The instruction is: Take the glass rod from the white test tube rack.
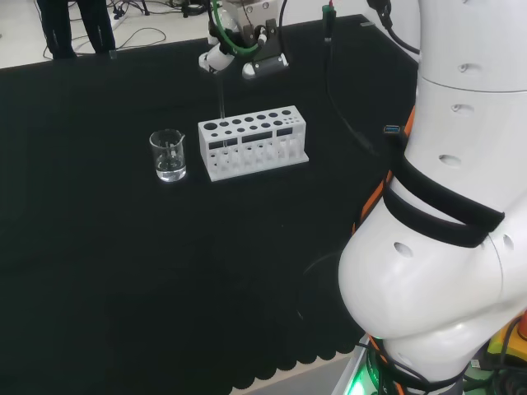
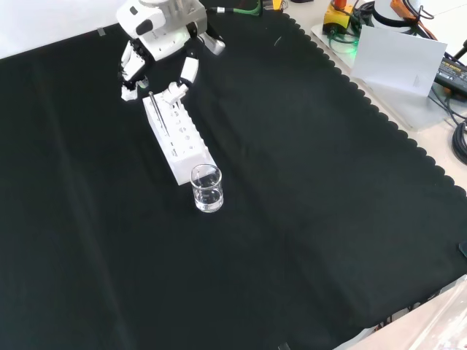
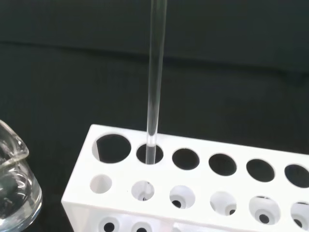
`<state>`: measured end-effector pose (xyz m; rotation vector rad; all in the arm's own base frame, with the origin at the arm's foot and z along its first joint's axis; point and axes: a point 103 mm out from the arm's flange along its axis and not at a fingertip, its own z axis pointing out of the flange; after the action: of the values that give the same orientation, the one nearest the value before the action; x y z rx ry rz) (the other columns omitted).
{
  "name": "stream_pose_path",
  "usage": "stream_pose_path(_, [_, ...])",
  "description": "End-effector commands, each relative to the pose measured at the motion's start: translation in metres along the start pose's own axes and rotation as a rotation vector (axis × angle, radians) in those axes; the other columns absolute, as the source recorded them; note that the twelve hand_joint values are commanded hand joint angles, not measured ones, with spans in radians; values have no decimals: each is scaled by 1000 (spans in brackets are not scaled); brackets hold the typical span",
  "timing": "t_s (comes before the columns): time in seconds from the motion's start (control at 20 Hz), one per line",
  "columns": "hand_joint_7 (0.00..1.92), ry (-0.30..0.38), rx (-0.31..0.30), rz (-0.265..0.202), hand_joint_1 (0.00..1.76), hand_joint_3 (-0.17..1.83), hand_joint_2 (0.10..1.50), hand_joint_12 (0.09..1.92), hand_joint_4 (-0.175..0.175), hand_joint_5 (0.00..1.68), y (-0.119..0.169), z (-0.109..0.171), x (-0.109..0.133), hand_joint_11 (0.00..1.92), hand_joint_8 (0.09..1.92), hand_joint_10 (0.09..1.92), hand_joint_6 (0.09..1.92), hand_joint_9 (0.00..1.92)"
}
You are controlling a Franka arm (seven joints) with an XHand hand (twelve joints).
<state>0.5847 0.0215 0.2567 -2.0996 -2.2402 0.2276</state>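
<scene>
Glass rod point(image 3: 155, 72): thin, clear, upright | white rack point(image 3: 193, 193): round holes

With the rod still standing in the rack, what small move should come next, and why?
Probably a small move down around the rod, to grip it before a straight lift. The hand sits over the rod's top, and the wrist view shows the rod's lower end still inside a hole of the rack. Raising it vertically until the tip clears that hole should avoid tilting it against the rim.

Black cloth covers the tabletop point(image 2: 306, 219); upper left in the front view, a white test tube rack point(image 2: 177, 136) stands beside a glass beaker point(image 2: 206, 188).
</scene>
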Motion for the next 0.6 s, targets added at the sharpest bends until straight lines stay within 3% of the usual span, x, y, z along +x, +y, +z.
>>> stream_pose_path(0.05, [742, -7, 16, -5, 648, 583, 830, 1207, -175, 360, 2, 11, 3, 839, 832, 717, 746, 1029])
stream_pose_path(0.6, [945, 34, 14, 4, 788, 588, 831, 1067, -175, 605, 8, 17, 0, 1188, 847, 726, 923, 1273])
